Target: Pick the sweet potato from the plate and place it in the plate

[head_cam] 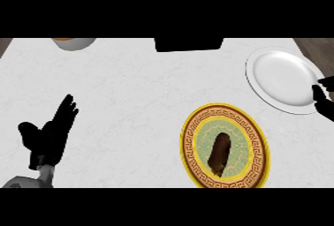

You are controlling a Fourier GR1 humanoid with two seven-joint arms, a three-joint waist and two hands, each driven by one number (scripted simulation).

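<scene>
Now the left robot hand (52, 132) shows at the lower left of the head view, coming up from its grey forearm (26, 181) at the bottom edge. Its fingers (66, 109) are straight and spread a little, pointing up and slightly to the right, and the thumb stands out to the left. It holds nothing, and it is well apart from both plates.

The right robot hand (322, 100) shows only in part at the right edge, as a dark shape. It lies over the lower right rim of the white plate (280, 75). Whether its fingers are spread or pinching the rim, I cannot tell, because most of the hand is outside the view.

The sweet potato (220, 152) lies in the middle of the patterned plate (195, 145), which has a yellow rim, a brown band with a key pattern, and a pale green centre. The sweet potato is long and dark brown, and it is tilted a little, with its upper end to the right. No hand touches it.

The patterned plate is on the white bench (130, 88), at the lower right. The white plate stands above it and to the right, near it, and carries nothing. At the top edge of the bench there is a black object (189, 43) near the middle, and an orange and white bowl (73, 42), cut by the edge, at the left.
</scene>
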